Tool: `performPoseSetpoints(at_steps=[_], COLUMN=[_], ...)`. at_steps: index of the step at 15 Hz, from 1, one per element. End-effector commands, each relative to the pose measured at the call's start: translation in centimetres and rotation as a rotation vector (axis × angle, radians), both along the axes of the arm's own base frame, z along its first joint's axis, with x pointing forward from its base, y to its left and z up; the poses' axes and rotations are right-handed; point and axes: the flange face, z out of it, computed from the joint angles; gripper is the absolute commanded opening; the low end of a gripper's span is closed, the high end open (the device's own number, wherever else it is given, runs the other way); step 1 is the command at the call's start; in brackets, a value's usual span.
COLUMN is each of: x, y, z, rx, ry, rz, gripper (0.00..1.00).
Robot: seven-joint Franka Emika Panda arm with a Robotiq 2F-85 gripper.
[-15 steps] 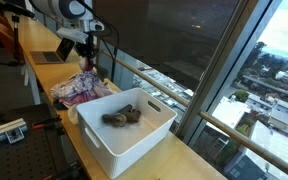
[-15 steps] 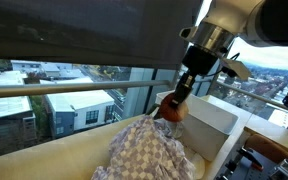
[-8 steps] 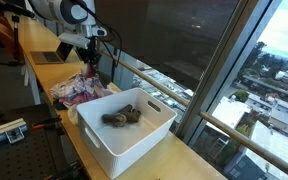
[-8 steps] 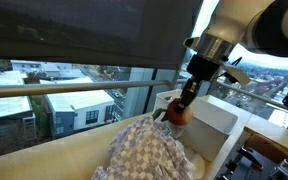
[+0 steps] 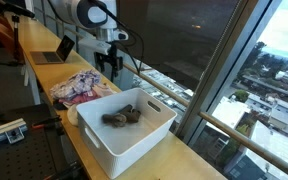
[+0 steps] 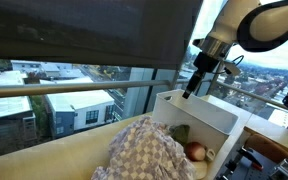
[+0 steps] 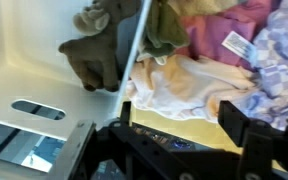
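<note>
My gripper (image 5: 109, 64) hangs open and empty in the air between a heap of clothes (image 5: 82, 88) and a white bin (image 5: 134, 142). In the wrist view the dark fingers (image 7: 239, 122) stand wide apart, nothing between them; the gripper (image 7: 180, 125) is over the wooden top beside a cream cloth (image 7: 184, 85). The bin's wall (image 7: 139, 50) runs up the middle, with a brown stuffed moose (image 7: 94, 62) inside it. A pink garment (image 7: 216, 22) and a checkered cloth (image 7: 280, 60) lie to the right. In an exterior view the gripper (image 6: 190, 88) is above the bin (image 6: 209, 117), behind the checkered cloth (image 6: 144, 150).
The bin and the heap rest on a long wooden counter (image 5: 189, 160) that runs along a glass window wall with a railing (image 5: 169, 85). A laptop (image 5: 54, 52) stands open further along the counter. A brown stuffed moose (image 5: 122, 116) lies in the bin.
The jaws went from nearly shut to wide open. The gripper left the heap of clothes and moved toward the bin; the cloth at its tips is gone from them.
</note>
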Motion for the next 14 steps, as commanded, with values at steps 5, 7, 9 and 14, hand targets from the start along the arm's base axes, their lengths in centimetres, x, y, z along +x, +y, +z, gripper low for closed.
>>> performPoseSetpoints(at_steps=[5,7,9,14], x=[4.4,5.2,6.3,9.4], y=[-12.5,-13.2,-13.3,-13.8], z=[-6.6,-8.9,-10.3,-11.9], rx=[-0.006,0.009,0.025,0.073], ry=[0.009,0.023,0.034,0.044], rz=[-0.114,-0.131,-0.143,-0.179], gripper=[1.00,1.00,1.00,1.00])
